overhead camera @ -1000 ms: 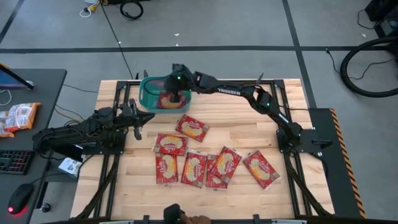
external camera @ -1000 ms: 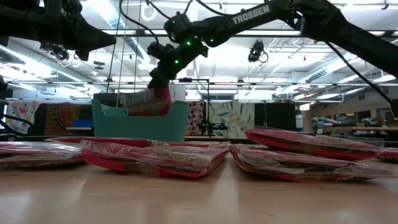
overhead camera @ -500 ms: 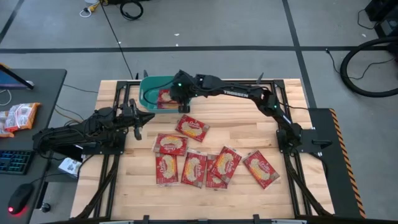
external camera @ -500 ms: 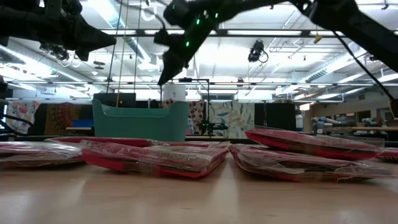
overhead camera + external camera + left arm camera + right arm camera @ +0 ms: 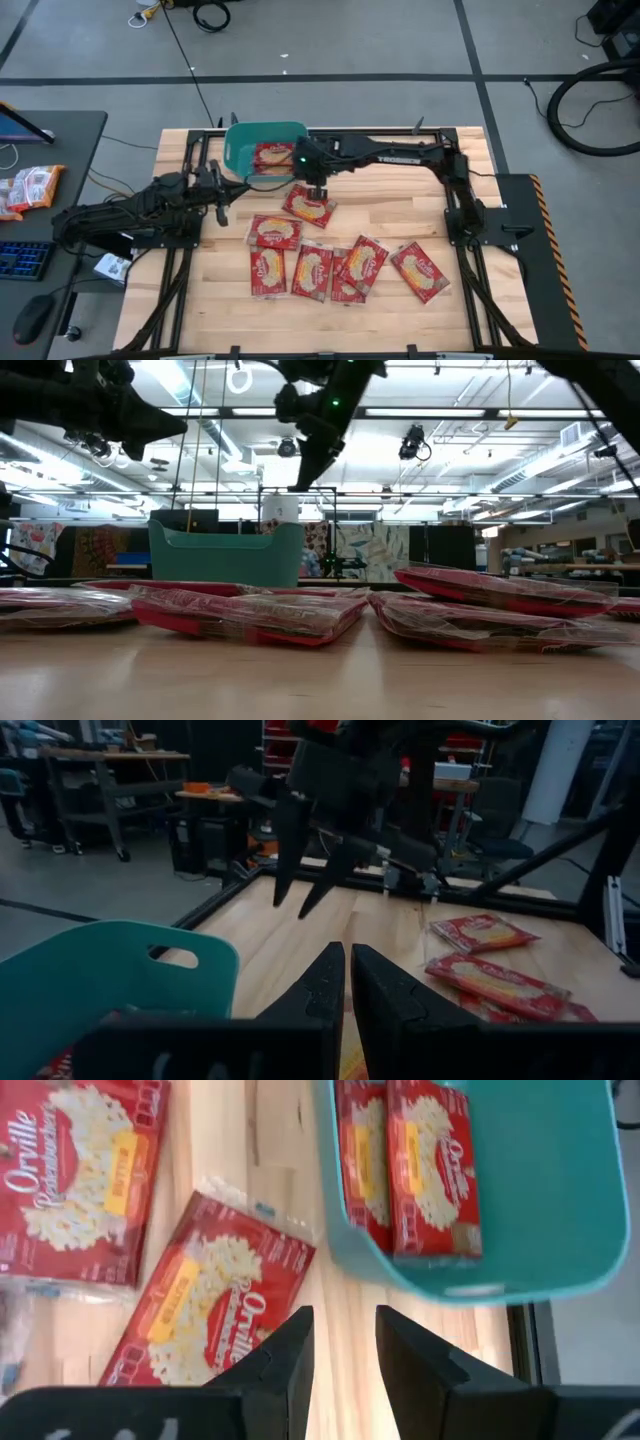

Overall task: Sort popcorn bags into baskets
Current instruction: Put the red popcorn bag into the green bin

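The teal basket [image 5: 240,150] stands at the table's far edge, left of centre, with two red popcorn bags [image 5: 430,1165] lying flat inside it. Several more bags [image 5: 311,271] lie flat on the wood in the middle and near part; the closest to the basket is one [image 5: 308,205] just off its near right corner. My right gripper [image 5: 313,180] hovers open above that bag, beside the basket [image 5: 560,1210], fingers pointing down [image 5: 340,1345]. My left gripper [image 5: 345,975] is shut and empty, raised left of the basket [image 5: 220,190].
The bags on the table overlap in a loose cluster [image 5: 250,615]. Bare wood shows right of the basket [image 5: 400,185] and along the near edge. Black frame rails border the table. A side desk on the left carries more packets [image 5: 30,188] and a keyboard.
My right gripper held a bag over the basket, opened and let it go; that bag now lies inside the basket. The gripper then moved toward the table's right and near side, coming over the loose bag beside the basket.
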`<action>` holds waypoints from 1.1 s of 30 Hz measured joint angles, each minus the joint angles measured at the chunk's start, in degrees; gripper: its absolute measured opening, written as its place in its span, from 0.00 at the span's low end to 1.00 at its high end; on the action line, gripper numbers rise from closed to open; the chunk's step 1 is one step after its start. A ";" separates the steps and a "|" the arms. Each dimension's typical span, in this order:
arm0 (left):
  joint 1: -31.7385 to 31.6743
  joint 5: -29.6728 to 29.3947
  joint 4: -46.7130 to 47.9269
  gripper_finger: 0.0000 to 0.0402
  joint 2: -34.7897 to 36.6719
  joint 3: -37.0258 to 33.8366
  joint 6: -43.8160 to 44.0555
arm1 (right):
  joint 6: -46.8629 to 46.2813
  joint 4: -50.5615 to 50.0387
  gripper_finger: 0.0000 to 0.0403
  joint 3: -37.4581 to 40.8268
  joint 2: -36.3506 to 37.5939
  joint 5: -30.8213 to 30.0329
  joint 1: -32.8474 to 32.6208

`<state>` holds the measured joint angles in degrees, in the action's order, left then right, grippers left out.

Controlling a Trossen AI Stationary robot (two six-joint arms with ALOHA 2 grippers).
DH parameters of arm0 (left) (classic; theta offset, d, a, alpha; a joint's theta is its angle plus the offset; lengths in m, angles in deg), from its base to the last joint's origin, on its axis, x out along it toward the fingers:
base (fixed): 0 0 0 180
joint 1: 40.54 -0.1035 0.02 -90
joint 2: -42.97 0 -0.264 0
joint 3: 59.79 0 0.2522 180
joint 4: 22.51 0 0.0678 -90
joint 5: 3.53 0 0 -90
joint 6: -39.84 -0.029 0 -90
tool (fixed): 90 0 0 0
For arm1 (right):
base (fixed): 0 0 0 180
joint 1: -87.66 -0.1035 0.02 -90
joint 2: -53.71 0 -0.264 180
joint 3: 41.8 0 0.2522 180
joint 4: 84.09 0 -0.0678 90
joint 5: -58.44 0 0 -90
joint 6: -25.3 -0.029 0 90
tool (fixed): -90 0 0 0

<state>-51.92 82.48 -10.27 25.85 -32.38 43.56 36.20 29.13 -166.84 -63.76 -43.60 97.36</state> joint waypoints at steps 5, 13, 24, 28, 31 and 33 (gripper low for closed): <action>0.00 1.93 -0.63 0.07 -2.96 0.00 -2.02 | -0.85 13.89 0.28 18.22 10.23 -3.48 -1.65; 0.09 1.71 -17.26 0.07 -16.44 0.00 -1.17 | -0.83 41.13 0.28 46.49 23.18 -3.39 -3.53; 0.43 10.19 -11.23 0.07 -36.51 8.14 4.91 | -0.64 55.34 0.28 65.31 33.95 -7.49 -3.61; 4.62 11.78 -2.77 0.08 -42.83 12.35 1.49 | -0.67 62.99 0.28 71.71 39.45 -9.32 -3.59; 9.59 10.15 0.69 0.13 -46.67 15.13 0.65 | -0.80 70.00 0.28 76.85 42.15 -7.63 -3.61; 12.73 6.31 3.47 0.19 -48.62 17.56 1.53 | -1.52 74.92 0.28 79.71 43.07 -6.26 -3.62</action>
<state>-39.19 88.80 -6.80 -22.76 -14.82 45.09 34.68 104.06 -87.12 -20.69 -49.85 93.74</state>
